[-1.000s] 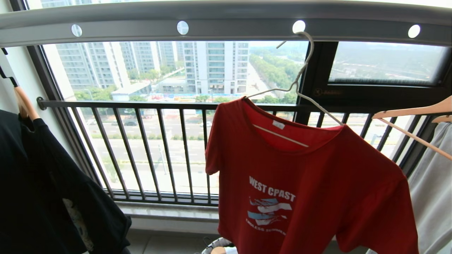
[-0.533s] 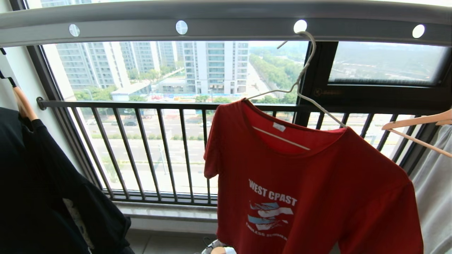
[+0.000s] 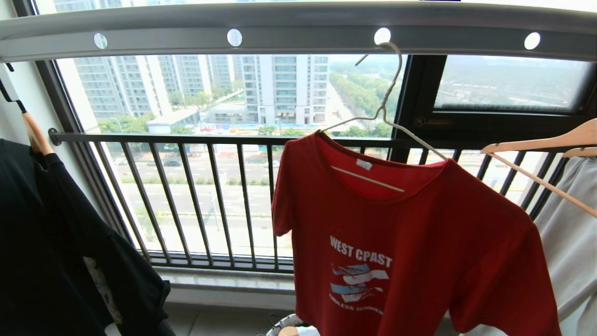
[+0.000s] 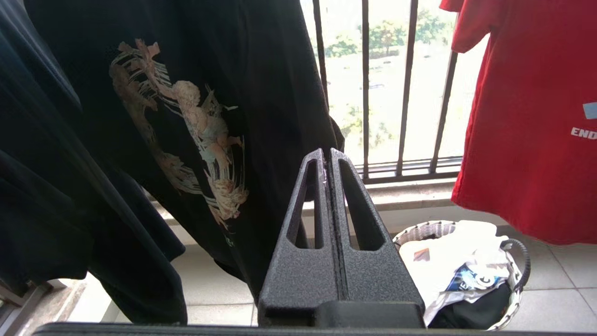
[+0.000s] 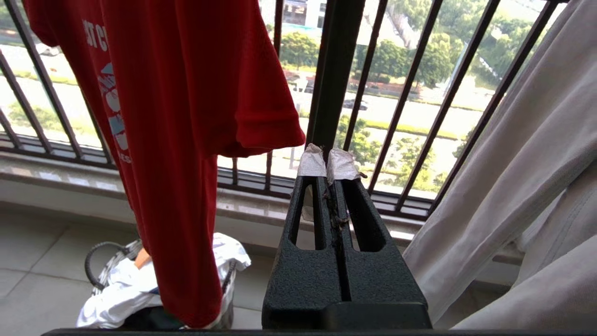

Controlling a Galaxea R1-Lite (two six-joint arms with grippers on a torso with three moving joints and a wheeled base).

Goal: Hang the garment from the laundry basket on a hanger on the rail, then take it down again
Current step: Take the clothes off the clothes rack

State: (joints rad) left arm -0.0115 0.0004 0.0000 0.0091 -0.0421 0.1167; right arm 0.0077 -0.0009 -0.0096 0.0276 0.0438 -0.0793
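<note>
A red T-shirt (image 3: 406, 242) with white lettering hangs on a thin cream wire hanger (image 3: 387, 109), its curved hook through a round hole in the wide grey metal rail (image 3: 298, 28). Behind it runs a dark barred window railing (image 3: 210, 196). To the left hangs a black printed shirt (image 3: 56, 252); to the right, pale cloth (image 3: 569, 242) on a thick wooden hanger (image 3: 541, 144). On the tiled floor beneath sits a round woven basket (image 4: 466, 275) holding white clothes. The left pincer (image 4: 326, 156) and right pincer (image 5: 327, 161), its tips taped, are both closed on nothing, low and clear of the shirt.
</note>
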